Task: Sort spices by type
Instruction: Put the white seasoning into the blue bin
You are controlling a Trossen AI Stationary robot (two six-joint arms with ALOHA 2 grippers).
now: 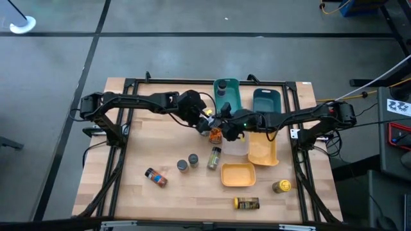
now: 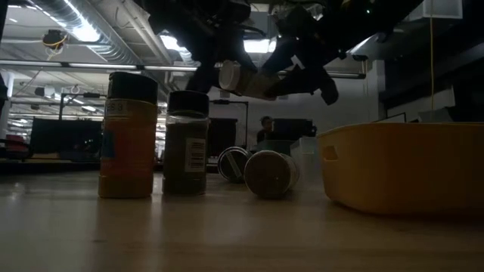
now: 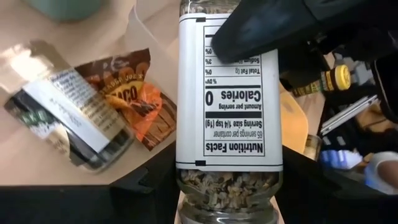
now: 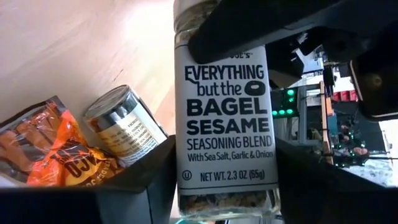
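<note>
bagel seasoning jar (image 4: 225,124): held above mid-table between both arms, over an orange packet (image 4: 59,158) and a lying jar (image 4: 121,130). left gripper (image 3: 227,199): clamped on the jar's one end. right gripper (image 4: 224,199): fingers flank the other end; grasp or release cannot be told.

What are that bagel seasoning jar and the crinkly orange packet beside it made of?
The bagel seasoning jar looks like clear glass or hard plastic, since the seeds show through below its matte white paper label; which one is unclear. The orange packet looks like thin glossy plastic film or foil, as it is creased and catches light.
</note>
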